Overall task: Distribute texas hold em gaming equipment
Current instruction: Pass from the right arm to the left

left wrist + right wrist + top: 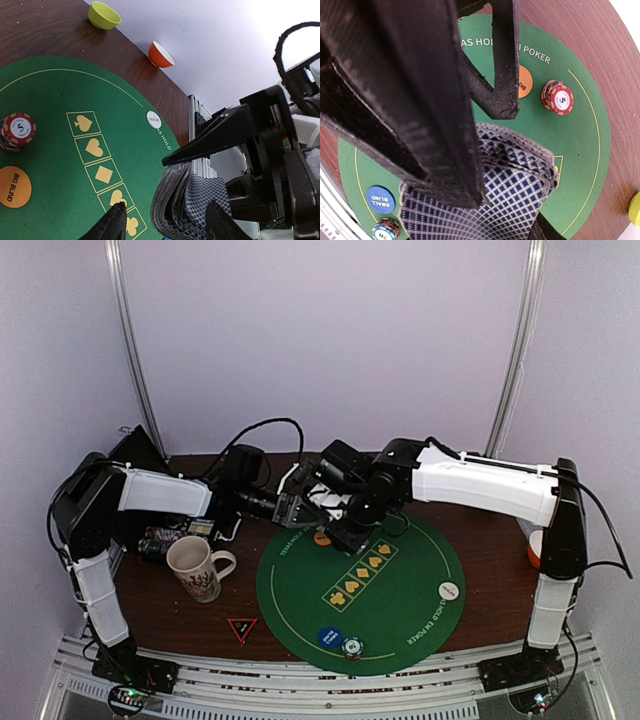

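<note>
a: from above, my left pincer (296, 508) and right pincer (335, 518) meet over the green mat's (400, 610) far edge; the deck is hidden there.

b: my left wrist view shows it: the fanned deck (187, 202) pinched between my left fingers. right wrist view: right fingers (502, 60) gripping the cards (485, 200).

a: red chip stack (558, 97) beside the orange button (524, 81), blue button (379, 199) near the teal stack (385, 230), all on the mat.
</note>
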`<state>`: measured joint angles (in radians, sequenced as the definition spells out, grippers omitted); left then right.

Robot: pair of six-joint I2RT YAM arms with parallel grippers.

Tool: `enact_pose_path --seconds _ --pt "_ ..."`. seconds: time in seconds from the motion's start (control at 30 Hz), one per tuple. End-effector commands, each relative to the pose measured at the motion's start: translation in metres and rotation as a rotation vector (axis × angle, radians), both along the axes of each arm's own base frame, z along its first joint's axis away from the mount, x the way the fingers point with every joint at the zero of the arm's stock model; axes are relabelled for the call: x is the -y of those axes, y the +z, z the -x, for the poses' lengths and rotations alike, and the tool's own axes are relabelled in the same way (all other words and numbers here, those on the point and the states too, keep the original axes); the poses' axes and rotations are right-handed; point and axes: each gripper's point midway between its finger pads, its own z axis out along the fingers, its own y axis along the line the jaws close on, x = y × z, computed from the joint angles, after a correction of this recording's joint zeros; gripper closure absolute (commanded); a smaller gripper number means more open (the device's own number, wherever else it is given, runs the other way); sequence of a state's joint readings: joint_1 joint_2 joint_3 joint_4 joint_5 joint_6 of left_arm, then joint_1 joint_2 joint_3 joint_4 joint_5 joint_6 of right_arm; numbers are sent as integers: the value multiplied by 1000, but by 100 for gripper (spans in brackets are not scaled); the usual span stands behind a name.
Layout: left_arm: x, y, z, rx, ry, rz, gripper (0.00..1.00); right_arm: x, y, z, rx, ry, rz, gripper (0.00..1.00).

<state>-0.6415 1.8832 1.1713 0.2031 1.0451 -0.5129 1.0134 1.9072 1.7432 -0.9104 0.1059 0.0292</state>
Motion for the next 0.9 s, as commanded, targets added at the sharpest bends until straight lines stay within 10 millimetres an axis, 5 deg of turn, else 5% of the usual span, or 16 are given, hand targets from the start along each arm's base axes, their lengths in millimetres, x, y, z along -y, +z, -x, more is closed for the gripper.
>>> enact_pose_path --seconds 0.0,0.43,0.63,0.87 --pt "21 34 35 95 -166 114 46 -27 -10 4 10 99 7 53" --pt "24 47 50 85 -216 187 27 -32 -11 1 18 104 8 54" --pt "19 70 56 64 -199 300 21 -36 -9 -2 34 85 -19 54" --pt "22 60 51 13 -184 259 35 -40 -1 -12 80 47 -56 55"
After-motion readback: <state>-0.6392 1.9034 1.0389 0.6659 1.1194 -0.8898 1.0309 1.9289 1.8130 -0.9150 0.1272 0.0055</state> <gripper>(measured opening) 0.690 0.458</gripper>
